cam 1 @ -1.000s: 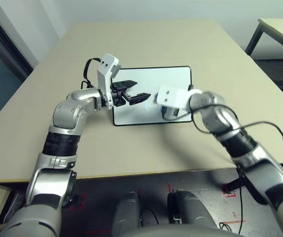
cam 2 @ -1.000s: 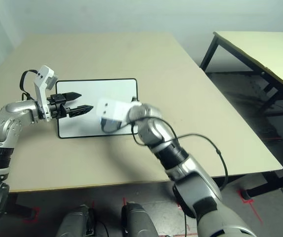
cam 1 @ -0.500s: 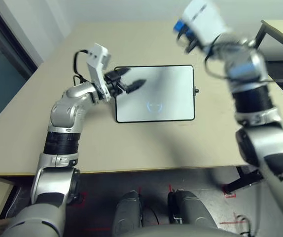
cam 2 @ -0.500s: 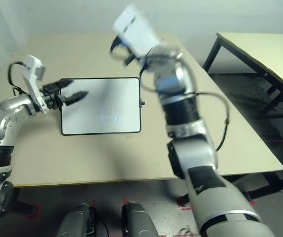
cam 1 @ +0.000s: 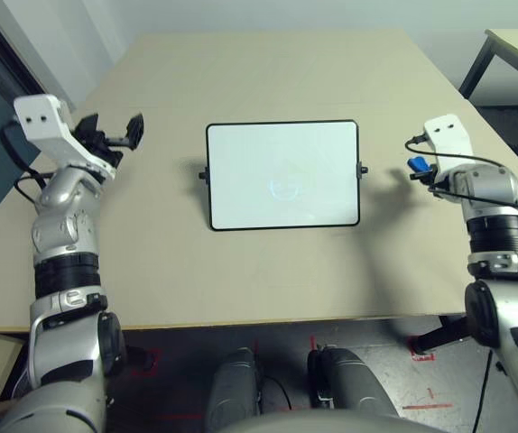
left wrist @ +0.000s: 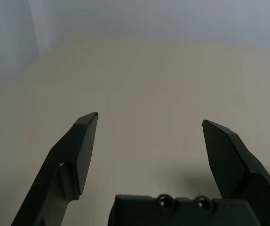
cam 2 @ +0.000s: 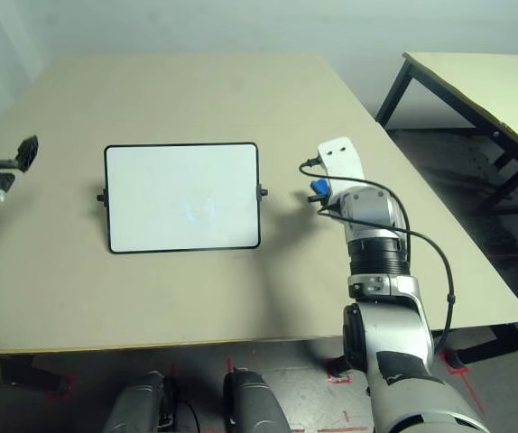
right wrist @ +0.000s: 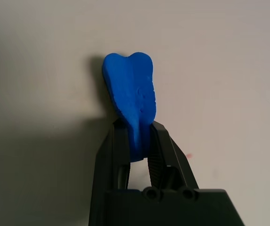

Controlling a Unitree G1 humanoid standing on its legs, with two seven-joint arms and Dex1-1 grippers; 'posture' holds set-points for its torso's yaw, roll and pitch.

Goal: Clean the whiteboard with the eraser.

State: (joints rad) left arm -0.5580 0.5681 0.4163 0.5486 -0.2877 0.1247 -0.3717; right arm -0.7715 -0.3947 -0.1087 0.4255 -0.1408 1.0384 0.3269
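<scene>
The whiteboard (cam 1: 282, 175) lies flat in the middle of the table, with a faint pale mark near its centre. The blue eraser (right wrist: 131, 102) is pinched between the fingers of my right gripper (right wrist: 134, 141), which is shut on it. That gripper (cam 1: 419, 167) hangs over the table to the right of the board, clear of its edge. My left gripper (cam 1: 113, 135) is open with nothing between its fingers (left wrist: 81, 150), held over the table well to the left of the board.
A second table (cam 2: 476, 86) stands off to the right, across a gap of floor. The beige table (cam 1: 268, 262) runs wide around the board on all sides. A black cable (cam 1: 503, 207) loops off my right forearm.
Both arms have drawn back from the board: the right gripper swung down and out to the right with the eraser, and the left gripper pulled away to the left. The board now lies uncovered.
</scene>
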